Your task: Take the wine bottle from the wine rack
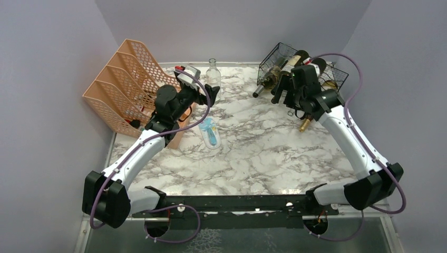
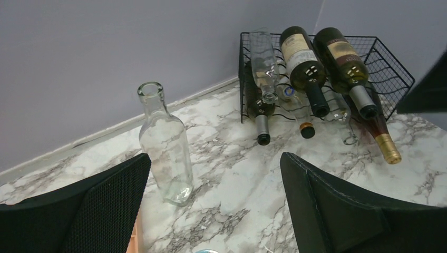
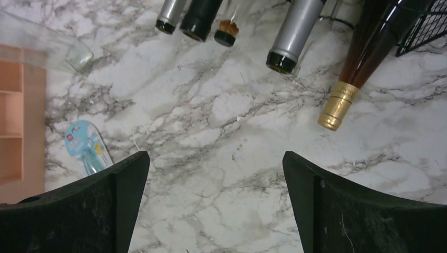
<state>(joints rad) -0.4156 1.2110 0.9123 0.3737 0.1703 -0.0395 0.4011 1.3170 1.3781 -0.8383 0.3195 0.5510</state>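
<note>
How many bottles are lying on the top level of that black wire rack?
3. Left to right in the left wrist view: clear bottle, black-necked bottle, silver-necked bottle. More lie below, some perhaps hidden.

worktop (image 1: 263, 153) white/grey marble; wine rack (image 2: 387, 63) black wire; file organizer (image 1: 124, 79) peach mesh; gold-capped amber bottle (image 3: 363, 58)

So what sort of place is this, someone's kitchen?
Probably a staged robot test booth, not a kitchen: plain lilac walls box in one marble-patterned table, with oddly mixed props, a wine rack and a peach file organizer.
</note>
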